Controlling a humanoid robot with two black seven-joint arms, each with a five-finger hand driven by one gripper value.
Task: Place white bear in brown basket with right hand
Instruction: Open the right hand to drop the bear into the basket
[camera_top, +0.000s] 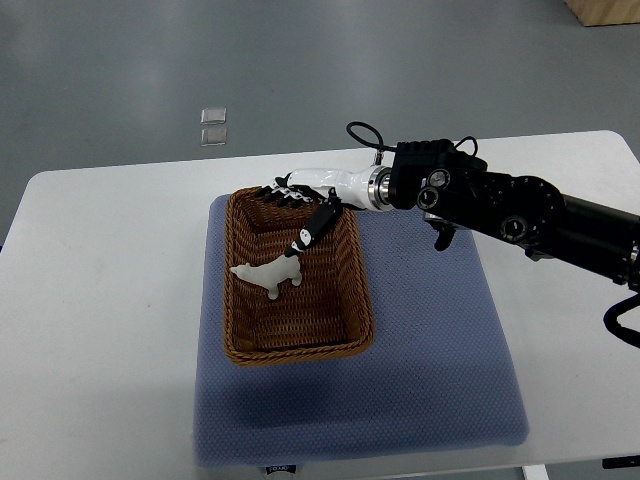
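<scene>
White bear (268, 271) lies inside the brown basket (240, 345), right hand (305, 205) released at one o'clock; withdrawal remains.

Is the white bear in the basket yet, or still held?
In. The white bear lies on the brown basket floor; the right hand is above it, fingers open, not gripping.

A brown basket (297, 345) of rough woven wicker is sitting on a blue mat (430, 340) of matt, finely dimpled cloth, itself lying on a smooth white table (100, 320). The white bear (268, 272) is looking soft and matt, while the right hand (310, 205) is showing glossy white and black plastic.
</scene>
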